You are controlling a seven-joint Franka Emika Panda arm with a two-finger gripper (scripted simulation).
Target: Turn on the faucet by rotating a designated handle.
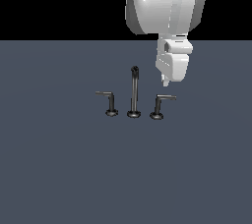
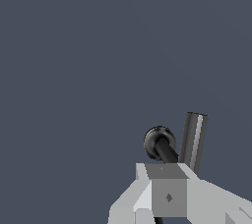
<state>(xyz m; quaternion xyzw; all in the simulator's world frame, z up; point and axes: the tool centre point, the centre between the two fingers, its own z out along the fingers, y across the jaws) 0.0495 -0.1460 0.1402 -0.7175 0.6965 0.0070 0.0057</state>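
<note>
Table (image 1: 59, 169): flat slate-grey surface filling the lower part of the ext. view, black backdrop above it.

Arm (image 1: 162, 7): big white Panda body coming down from the top edge, right of centre in the ext. view. Its wrist block narrows to the gripper (image 1: 166, 81), which hangs above the table, just over and slightly behind the far end of the handle arm on the ext. view's right. Not touching it as far as I can see.

Faucet (image 1: 134, 93): three dark metal pcs in a row near mid-table, each on a small round base. Tall thin spout in the middle, upright. A short L-lever either side.

Designated handle (image 1: 162, 104): the lever on the ext. view's right of the spout. Post leans slightly, thicker pale-grey arm runs horiz. away from the spout toward the ext. view's right. Twin lever (image 1: 108, 101) sits on the ext. view's left, thinner darker arm pointing away from the spout too.

Wrist view: pale gripper body (image 2: 167, 193) in the foreground w/ a round dark base and post (image 2: 160, 144) just past it, a pale grey-striped bar (image 2: 195, 139) right beside that.

Fingers: only a small white tip shows in the ext. view, gap not visible in either view. Cannot tell if wide or narrow; nothing seen held.
</note>
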